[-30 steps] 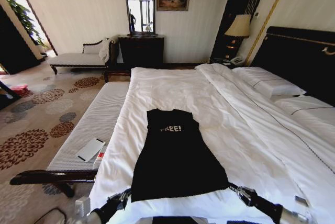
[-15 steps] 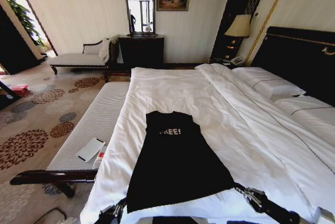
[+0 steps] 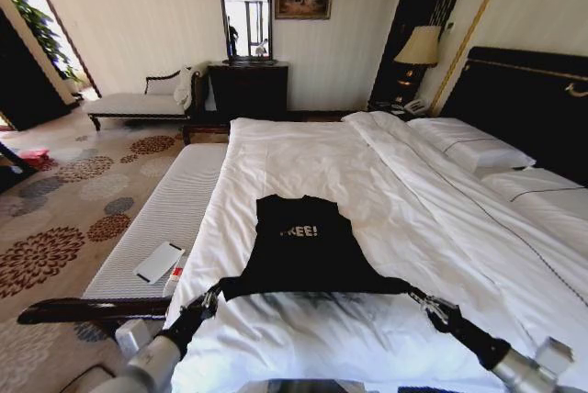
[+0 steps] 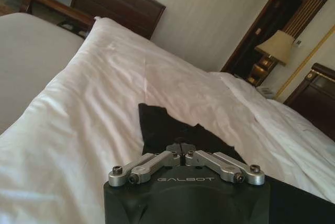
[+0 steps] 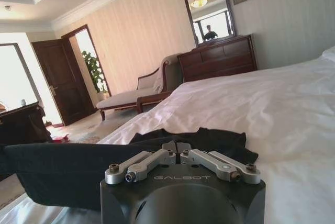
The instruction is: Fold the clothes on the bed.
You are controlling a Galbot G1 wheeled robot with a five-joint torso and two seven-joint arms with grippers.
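The black T-shirt [image 3: 299,246] with white lettering lies in the middle of the white bed [image 3: 303,150], collar pointing away from me. Its lower hem is raised and stretched taut between my two grippers, hanging over the shirt's lower half. My left gripper [image 3: 209,301] is shut on the hem's left corner, and my right gripper [image 3: 421,298] is shut on the right corner. In the left wrist view the gripper [image 4: 180,148] pinches black fabric [image 4: 162,127]. In the right wrist view the gripper [image 5: 176,148] holds the black cloth [image 5: 63,169] spread out to its side.
A light padded bench [image 3: 165,218] runs along the bed's left side with a flat white object [image 3: 159,262] on it. Pillows [image 3: 473,145] and the dark headboard [image 3: 533,99] are at the right. A dresser [image 3: 248,90] and chaise [image 3: 138,99] stand by the far wall.
Both grippers have lifted the shirt's bottom hem off the near bed edge and carried it up and toward the collar. The lower half now folds over.
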